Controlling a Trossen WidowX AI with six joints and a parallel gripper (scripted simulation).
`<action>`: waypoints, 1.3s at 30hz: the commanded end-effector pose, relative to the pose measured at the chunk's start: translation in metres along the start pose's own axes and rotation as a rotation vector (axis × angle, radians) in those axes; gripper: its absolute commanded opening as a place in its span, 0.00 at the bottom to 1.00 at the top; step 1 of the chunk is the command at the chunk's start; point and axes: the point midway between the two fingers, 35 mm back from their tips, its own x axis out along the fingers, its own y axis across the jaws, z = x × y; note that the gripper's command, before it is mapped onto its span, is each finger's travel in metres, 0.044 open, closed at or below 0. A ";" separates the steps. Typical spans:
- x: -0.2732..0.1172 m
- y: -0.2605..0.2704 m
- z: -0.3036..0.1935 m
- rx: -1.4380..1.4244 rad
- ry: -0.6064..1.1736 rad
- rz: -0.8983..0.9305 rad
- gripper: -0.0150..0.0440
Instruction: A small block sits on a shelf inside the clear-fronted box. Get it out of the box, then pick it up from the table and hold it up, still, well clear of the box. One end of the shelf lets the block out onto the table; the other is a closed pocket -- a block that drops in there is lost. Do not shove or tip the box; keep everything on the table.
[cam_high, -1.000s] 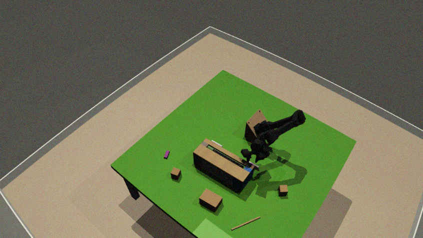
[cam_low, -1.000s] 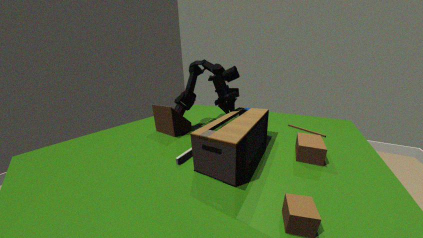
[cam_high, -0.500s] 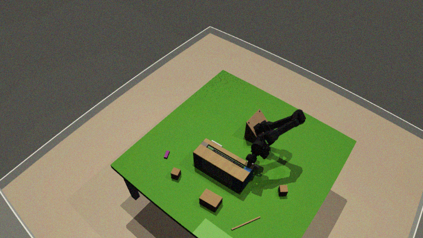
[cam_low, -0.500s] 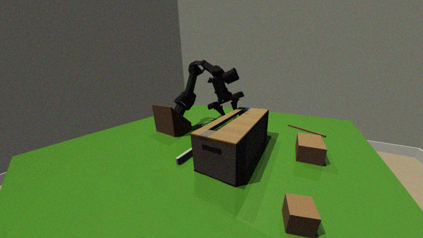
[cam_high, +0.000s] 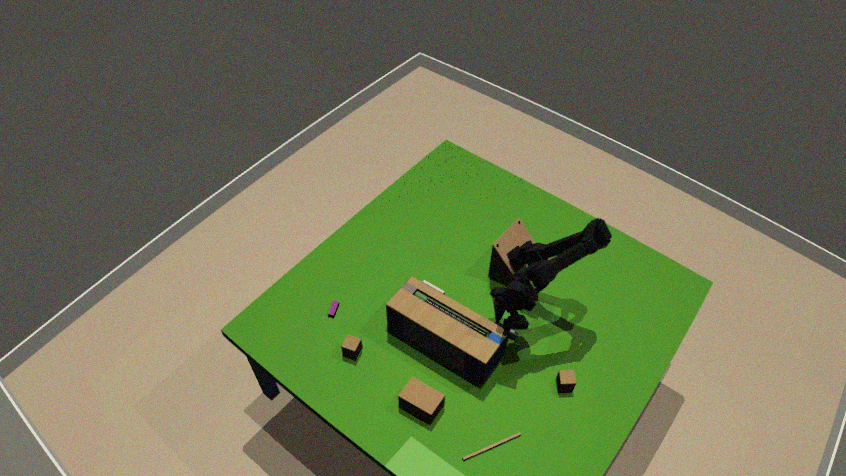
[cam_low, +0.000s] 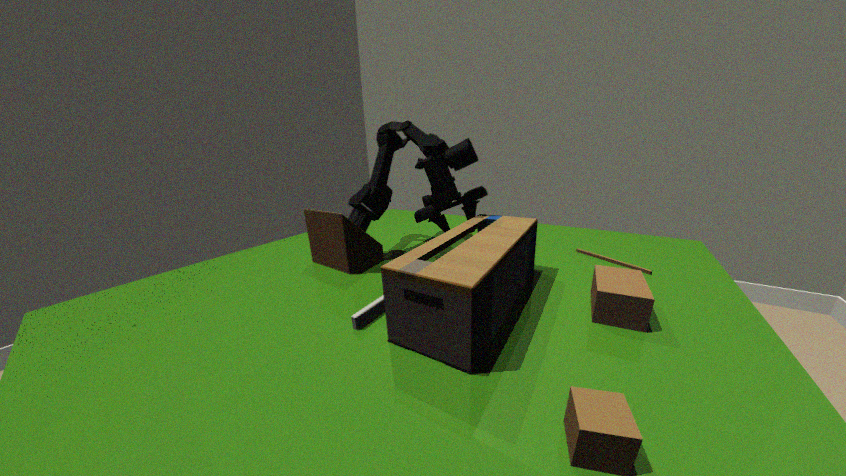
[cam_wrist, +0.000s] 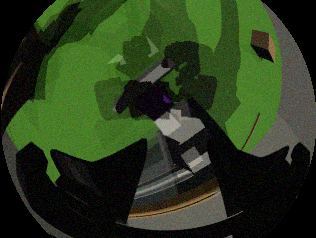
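The box stands upright, with a slotted wooden top, a blue patch at one end and a grey patch at the other. A dark purple block lies on the green table outside the box's blue end, in shadow beside a pale strip. It is hidden in the top and exterior views. My gripper is open and empty, tilted close beside the blue end. The block shows beyond the fingertips, not between them. The fingers' exact gap to the box is unclear.
A magenta piece lies beyond the box's grey end. Wooden blocks and a thin stick lie around. A white bar juts out by the grey end.
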 end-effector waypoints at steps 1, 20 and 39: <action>0.009 0.004 0.005 -0.699 -0.002 -0.022 0.74; 0.009 0.004 0.005 -0.699 -0.002 -0.022 0.74; 0.036 0.013 0.013 -0.701 -0.003 -0.018 0.74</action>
